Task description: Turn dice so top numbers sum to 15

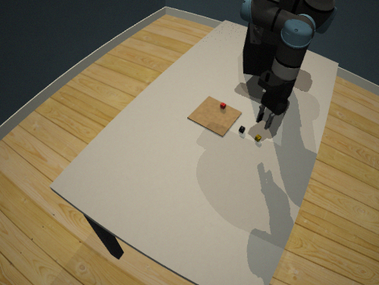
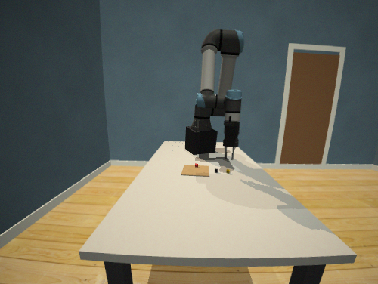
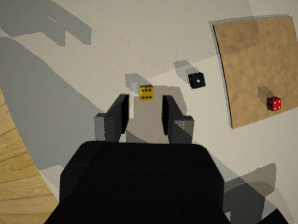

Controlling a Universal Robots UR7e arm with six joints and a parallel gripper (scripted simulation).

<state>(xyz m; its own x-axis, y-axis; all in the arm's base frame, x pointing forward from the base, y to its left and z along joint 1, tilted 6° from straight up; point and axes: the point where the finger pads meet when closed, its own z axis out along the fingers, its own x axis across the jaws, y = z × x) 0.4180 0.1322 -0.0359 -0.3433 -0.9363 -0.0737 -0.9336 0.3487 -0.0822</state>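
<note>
My gripper (image 1: 264,124) (image 2: 229,158) (image 3: 145,107) is partly open and empty, pointing down above the table. In the wrist view the yellow die (image 1: 258,138) (image 2: 227,171) (image 3: 146,92) appears just beyond the gap between the fingertips. It lies on the table, six pips on top. The black die (image 1: 242,129) (image 2: 216,171) (image 3: 197,80) lies on the table between the yellow die and the mat, one pip on top. The red die (image 1: 223,105) (image 2: 196,165) (image 3: 274,103) lies on the brown mat (image 1: 202,114) (image 2: 189,171) (image 3: 237,65); its top appears to show four. The mat lies flat.
The grey table (image 1: 144,159) (image 2: 181,219) (image 3: 115,35) carries the arm's black base block (image 1: 258,57) (image 2: 200,140) behind the mat. The table's side edge runs beyond the yellow die, on the side away from the mat. Arm shadows cross the table around the dice.
</note>
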